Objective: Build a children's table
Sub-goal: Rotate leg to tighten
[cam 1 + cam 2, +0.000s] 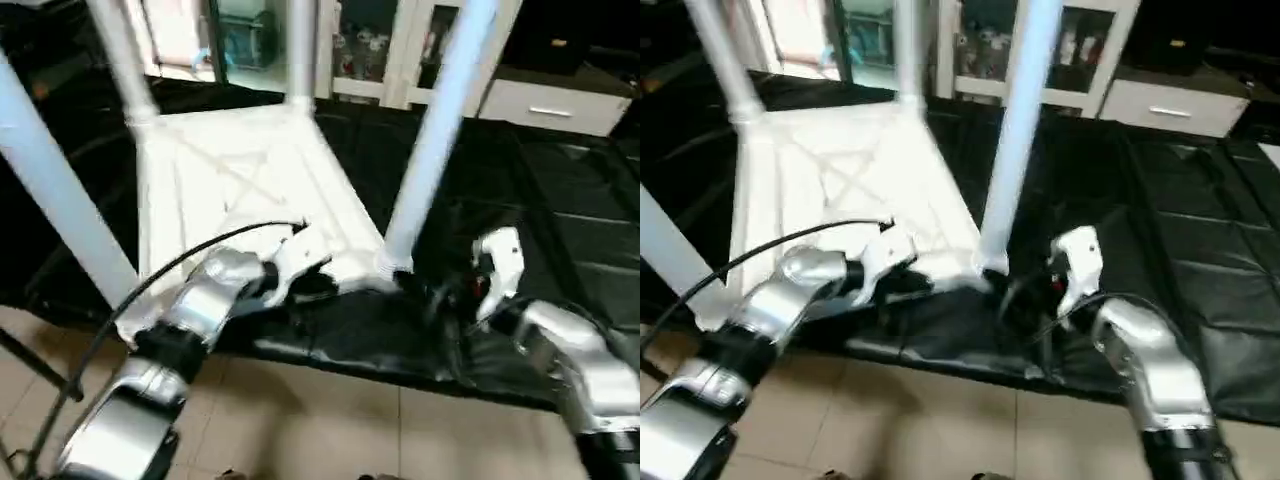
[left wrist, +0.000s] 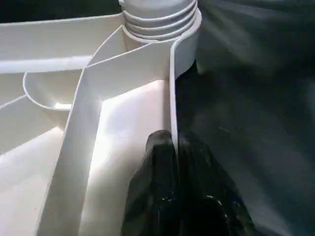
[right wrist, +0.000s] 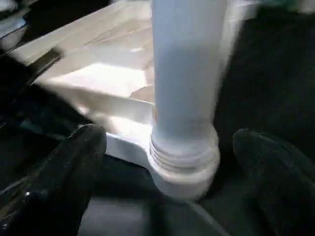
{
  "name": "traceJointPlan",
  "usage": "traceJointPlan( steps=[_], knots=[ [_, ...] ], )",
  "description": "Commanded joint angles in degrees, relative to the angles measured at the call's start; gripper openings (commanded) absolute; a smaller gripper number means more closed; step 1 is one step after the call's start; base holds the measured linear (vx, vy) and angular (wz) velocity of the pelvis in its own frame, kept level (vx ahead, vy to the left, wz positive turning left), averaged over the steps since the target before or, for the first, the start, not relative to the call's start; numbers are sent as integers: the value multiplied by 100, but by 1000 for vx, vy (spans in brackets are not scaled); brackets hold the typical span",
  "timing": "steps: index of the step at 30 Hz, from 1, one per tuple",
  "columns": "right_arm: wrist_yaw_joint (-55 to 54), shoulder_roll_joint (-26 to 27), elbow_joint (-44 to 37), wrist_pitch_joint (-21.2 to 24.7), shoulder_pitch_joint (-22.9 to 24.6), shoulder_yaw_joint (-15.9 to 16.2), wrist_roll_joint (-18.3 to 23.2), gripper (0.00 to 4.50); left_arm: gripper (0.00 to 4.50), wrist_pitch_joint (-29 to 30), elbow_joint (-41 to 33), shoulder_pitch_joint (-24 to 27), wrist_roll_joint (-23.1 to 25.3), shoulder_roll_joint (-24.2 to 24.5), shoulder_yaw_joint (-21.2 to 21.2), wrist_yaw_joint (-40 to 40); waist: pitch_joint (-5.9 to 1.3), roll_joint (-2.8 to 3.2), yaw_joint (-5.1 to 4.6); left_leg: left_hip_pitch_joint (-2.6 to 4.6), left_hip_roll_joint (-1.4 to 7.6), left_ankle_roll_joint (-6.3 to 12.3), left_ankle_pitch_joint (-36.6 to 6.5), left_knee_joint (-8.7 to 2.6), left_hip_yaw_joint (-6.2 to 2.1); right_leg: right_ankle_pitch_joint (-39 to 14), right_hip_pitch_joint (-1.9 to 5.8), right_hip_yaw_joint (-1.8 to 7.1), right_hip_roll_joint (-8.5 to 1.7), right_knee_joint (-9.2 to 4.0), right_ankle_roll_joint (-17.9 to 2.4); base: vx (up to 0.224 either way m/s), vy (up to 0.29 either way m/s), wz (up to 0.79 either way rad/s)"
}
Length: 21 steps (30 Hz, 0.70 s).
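Observation:
The children's table lies upside down on the black work table, its white X-ribbed underside (image 1: 240, 180) facing up. Four white legs stand in the corner sockets. My left gripper (image 2: 174, 142) is shut on the top's raised rim (image 2: 173, 88) along the near edge, not far from the near right corner. My right gripper (image 3: 170, 140) is open, with one finger on each side of the near right leg (image 3: 187, 73) just above its ribbed base. Neither finger touches the leg. In the head view this gripper (image 1: 440, 295) sits beside the leg's foot (image 1: 398, 260).
The black-sheeted work table (image 1: 560, 220) stretches to the right and ends at a front edge just below my grippers, with tiled floor (image 1: 320, 420) beneath. White glass-door cabinets (image 1: 400, 50) stand behind. A black cable (image 1: 150, 280) loops over my left forearm.

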Motion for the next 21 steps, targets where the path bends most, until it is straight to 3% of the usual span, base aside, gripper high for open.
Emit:
traceJointPlan(
  steps=[1,6,8,9,12,13,18,21],
  knots=[
    [280,-153,-146,82,-89,65,72,448,0,-178,-323,96,-391,-178,-179,-425,-357,-54,-9,106,208,298,-1619,-432,-50,-2250,246,214,-257,-490,-950,0,0,0],
    [680,-348,28,42,-272,119,66,448,0,-99,-469,131,-396,-192,-210,-555,-354,-87,75,69,202,239,-1568,-445,-58,-2479,277,213,-284,-485,-790,0,0,0],
    [825,-424,32,87,-293,165,89,413,0,-90,-486,127,-370,-167,-221,-564,-351,-84,85,65,199,235,-1577,-447,-65,-2567,281,210,-286,-492,-732,0,0,0],
    [1104,-586,69,132,-325,255,101,413,0,-66,-535,128,-351,-125,-218,-607,-355,-119,82,49,195,251,-1544,-441,-64,-2592,294,208,-287,-496,-693,0,0,0],
    [1471,-806,192,173,-379,361,101,390,0,-31,-585,126,-349,-81,-190,-663,-360,-114,90,40,193,295,-1434,-428,-65,-2575,298,208,-292,-490,-678,0,0,0],
    [1546,-863,286,123,-413,372,65,375,0,-22,-602,132,-348,-66,-187,-686,-361,-139,88,37,194,309,-1413,-422,-60,-2564,296,209,-292,-490,-683,0,0,0],
    [1744,-965,745,-60,-598,347,-68,325,0,32,-698,184,-343,-36,-193,-720,-386,-144,94,29,196,384,-1129,-394,-48,-2130,306,204,-285,-424,-906,0,0,0],
    [1754,-938,873,-108,-660,341,-94,314,0,44,-720,201,-346,-35,-201,-720,-381,-158,100,23,192,414,-1113,-388,-42,-2066,316,204,-279,-415,-937,0,0,0]
  ],
)
